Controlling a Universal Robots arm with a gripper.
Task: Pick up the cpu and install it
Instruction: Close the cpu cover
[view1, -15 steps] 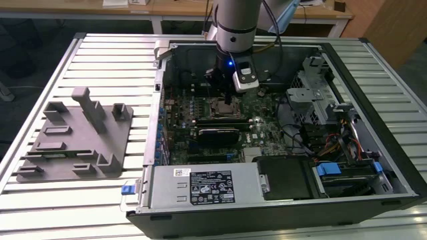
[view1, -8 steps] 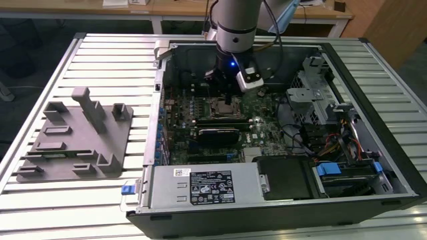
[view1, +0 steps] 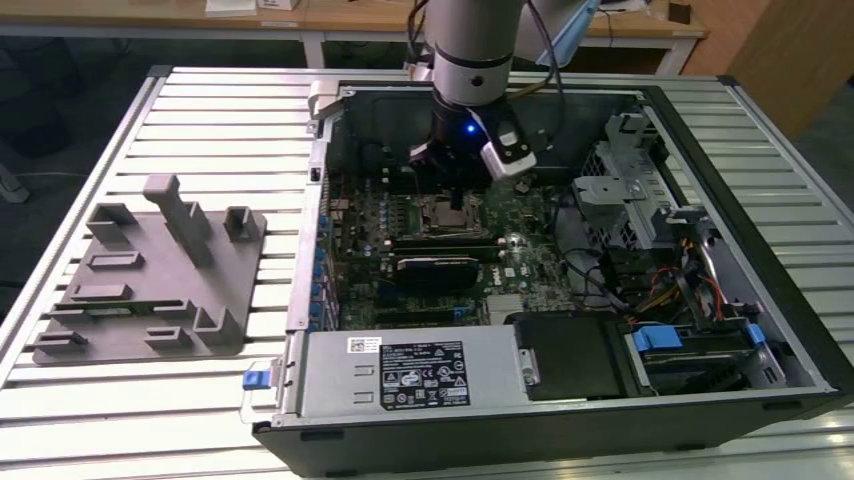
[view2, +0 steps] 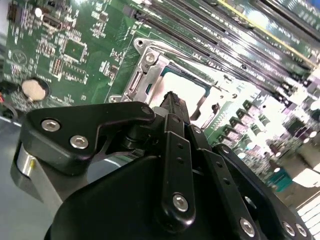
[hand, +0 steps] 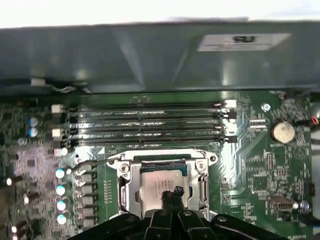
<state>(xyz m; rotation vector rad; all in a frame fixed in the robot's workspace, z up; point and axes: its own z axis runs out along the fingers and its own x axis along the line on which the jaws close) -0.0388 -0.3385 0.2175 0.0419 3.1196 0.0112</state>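
The cpu, a flat square chip with a silvery top, lies inside the metal socket frame on the green motherboard. In the second wrist view the cpu appears as a pale square within the frame. My gripper is directly over the chip, its two black fingers shut against each other with the tips at the chip's top face. I cannot tell whether they touch it. In the exterior view the gripper reaches down into the open computer case above the socket.
Memory slots run beside the socket, and a coin battery sits on the board. The case wall stands close behind. A grey power supply box, a drive cage and cables crowd the case. A grey fixture lies on the table.
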